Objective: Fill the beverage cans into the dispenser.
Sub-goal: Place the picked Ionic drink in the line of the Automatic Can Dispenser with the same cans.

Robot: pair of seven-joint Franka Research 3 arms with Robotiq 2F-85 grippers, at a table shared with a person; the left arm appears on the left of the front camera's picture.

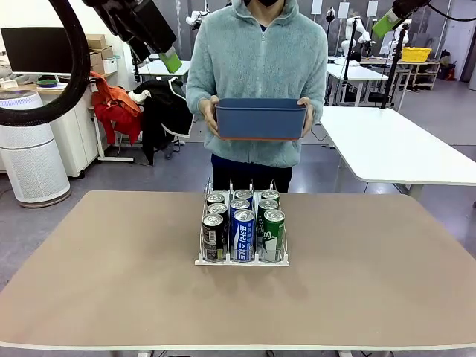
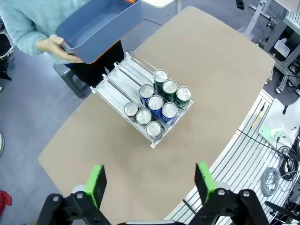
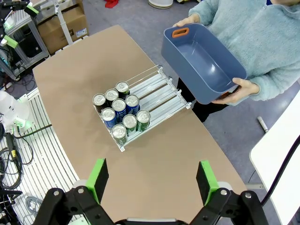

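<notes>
Both hands, left (image 2: 149, 185) and right (image 3: 151, 182), hang released; rear cans (image 1: 242, 216) sit half-hidden in the dispenser (image 1: 203, 260).

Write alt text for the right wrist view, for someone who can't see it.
Nine slim aluminium beverage cans fill the near end of a clear three-lane dispenser on a tan table. Beyond it, a person in a light-blue fleece holds an empty dark blue plastic bin. The right gripper, jaws open, sits high above.

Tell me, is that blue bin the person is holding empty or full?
Empty. The right wrist view looks into the blue bin and shows only its bare floor.
</notes>
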